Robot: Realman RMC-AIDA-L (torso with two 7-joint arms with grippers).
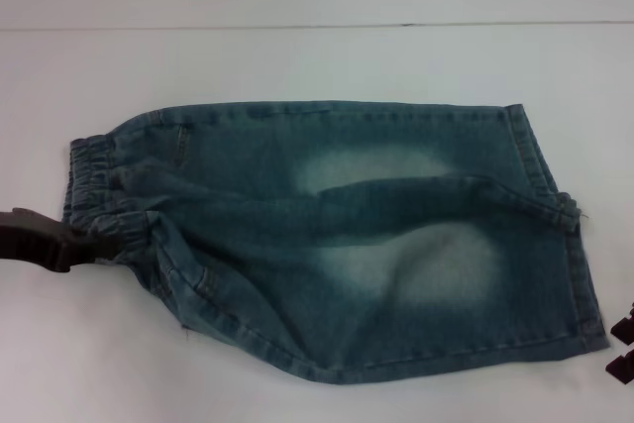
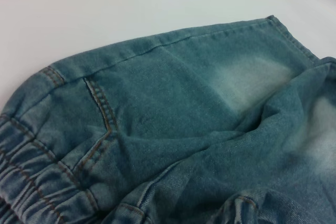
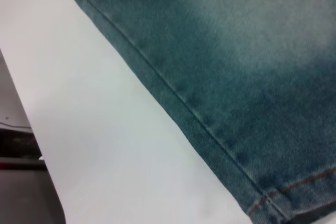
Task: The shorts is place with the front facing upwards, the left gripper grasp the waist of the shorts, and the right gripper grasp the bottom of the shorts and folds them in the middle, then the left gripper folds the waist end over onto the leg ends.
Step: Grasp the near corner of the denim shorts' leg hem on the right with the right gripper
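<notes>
faded denim shorts (image 1: 337, 235) — lying flat
</notes>
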